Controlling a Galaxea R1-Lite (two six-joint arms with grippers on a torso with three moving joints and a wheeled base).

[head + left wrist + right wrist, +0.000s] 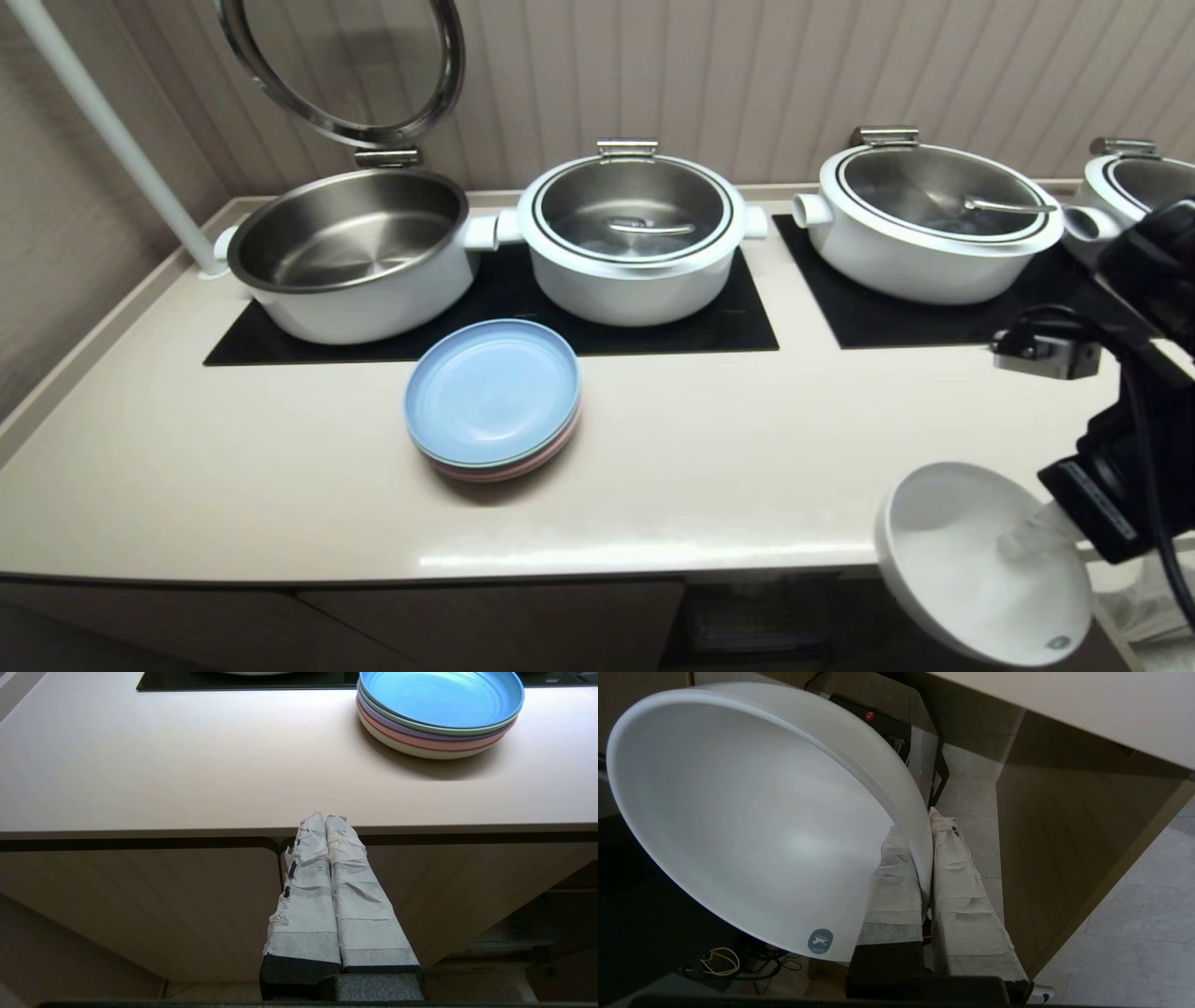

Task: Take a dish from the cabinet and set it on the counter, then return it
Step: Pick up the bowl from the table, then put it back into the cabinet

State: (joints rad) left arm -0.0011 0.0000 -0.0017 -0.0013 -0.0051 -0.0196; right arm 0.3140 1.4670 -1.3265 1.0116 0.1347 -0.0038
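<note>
The dish [971, 560] [752, 812], a plain white deep bowl, hangs tilted on its side just off the counter's [700, 448] front edge at the far right. My right gripper [1036, 532] [920, 826] is shut on its rim, one taped finger inside the bowl and one outside. A small grey round mark sits near the rim. My left gripper [325, 819] is shut and holds nothing; it is parked below the counter [187, 765] edge, facing the closed beige cabinet [140, 905] doors. A brown cabinet panel [1064, 858] stands beside the right gripper.
A stack of pastel plates [493, 397] [439, 709], blue on top, sits mid-counter. Behind it white steel-lined pots [350, 252] [630, 238] [929, 219] stand on black glass panels [709, 327]. A white pole [112, 140] rises at the back left. Cables [719, 961] lie on the floor.
</note>
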